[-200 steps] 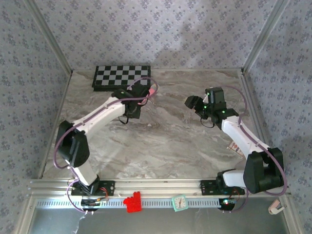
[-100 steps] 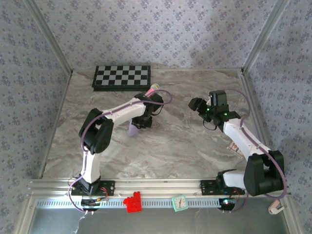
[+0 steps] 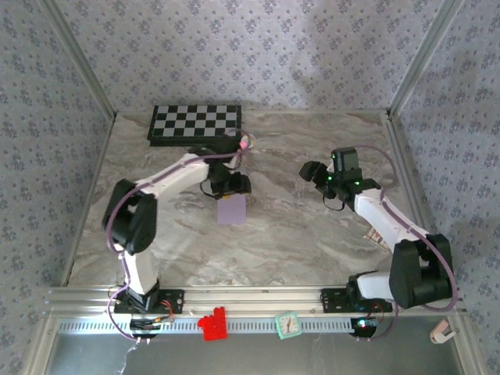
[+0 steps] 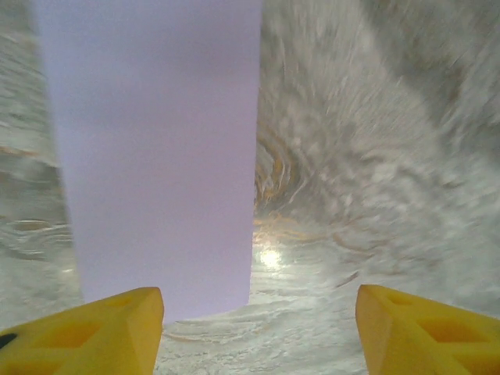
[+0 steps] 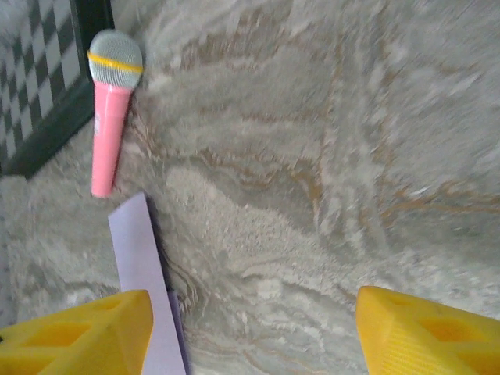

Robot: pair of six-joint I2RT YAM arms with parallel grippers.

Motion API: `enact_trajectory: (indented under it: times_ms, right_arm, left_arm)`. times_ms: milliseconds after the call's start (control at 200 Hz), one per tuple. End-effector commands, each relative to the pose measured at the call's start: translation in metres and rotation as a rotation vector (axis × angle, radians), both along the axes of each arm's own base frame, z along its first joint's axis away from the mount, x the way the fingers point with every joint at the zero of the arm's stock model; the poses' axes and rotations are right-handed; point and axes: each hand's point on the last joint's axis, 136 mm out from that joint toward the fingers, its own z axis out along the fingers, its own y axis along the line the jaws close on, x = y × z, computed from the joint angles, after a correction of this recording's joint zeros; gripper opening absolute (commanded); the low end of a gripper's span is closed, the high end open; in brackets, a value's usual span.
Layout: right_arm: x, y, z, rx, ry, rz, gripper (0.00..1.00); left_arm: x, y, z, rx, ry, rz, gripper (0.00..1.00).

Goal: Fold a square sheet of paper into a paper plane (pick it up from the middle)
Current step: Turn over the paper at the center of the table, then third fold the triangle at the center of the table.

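Left claw: the left claw (image 4: pixel 259 316) has its yellow fingers spread wide and pinches nothing. It hangs above the middle of the table, slightly toward the far edge.
Paper: the square sheet of paper (image 3: pixel 232 211) is pale lavender and lies on the table just on the near side of the left claw. In the left wrist view it runs up from beside one finger and sits well apart from the other. I cannot tell if it touches that finger.
Right claw: the right claw (image 5: pixel 254 312) is also spread and empty. It is over the right half of the table, pointing toward the paper and well apart from it.
Microphone: the pink toy microphone (image 5: pixel 113 109) lies between the paper and the far edge. Its grey head is just beside the near right corner of the checkered board.
Board: the checkered board (image 3: pixel 195 123) lies flat against the far edge, left of centre.
Table: the table (image 3: pixel 297 234) has a grey marble pattern.
Near edge: a red block (image 3: pixel 211 324) and a small teal clock (image 3: pixel 287 324) sit on the metal rail between the two arm bases.
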Motion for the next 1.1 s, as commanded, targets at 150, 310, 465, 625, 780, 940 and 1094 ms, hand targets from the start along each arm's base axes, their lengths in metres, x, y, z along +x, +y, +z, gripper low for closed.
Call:
enact_trajectory:
  times_ms: [150,310,465,625,780,940,1094]
  right_arm:
    - [-0.008,0.101,-0.009,-0.03,0.027,0.269,0.7]
    - [-0.016,0.163,-0.026,-0.034,0.067,0.409,0.68]
    - [-0.018,0.208,-0.041,-0.022,0.111,0.508,0.65]
    - [-0.018,0.229,-0.064,-0.009,0.18,0.543,0.62]
    - [-0.018,0.229,-0.086,-0.032,0.237,0.551,0.62]
    - [-0.025,0.21,-0.106,-0.081,0.303,0.542,0.6]
    - [-0.045,0.162,-0.121,-0.176,0.349,0.532,0.59]
  left_arm:
    - [0.013,0.078,0.018,-0.107,-0.048,0.277,0.74]
    - [0.01,0.118,0.014,-0.125,-0.057,0.398,0.89]
    - [0.006,0.138,0.01,-0.121,-0.062,0.443,0.94]
    - [0.004,0.141,0.006,-0.131,-0.061,0.444,0.97]
    - [0.005,0.135,0.001,-0.163,-0.047,0.44,1.0]
    - [0.006,0.129,-0.003,-0.194,-0.033,0.422,1.0]
    - [0.005,0.114,-0.007,-0.256,-0.007,0.365,0.99]
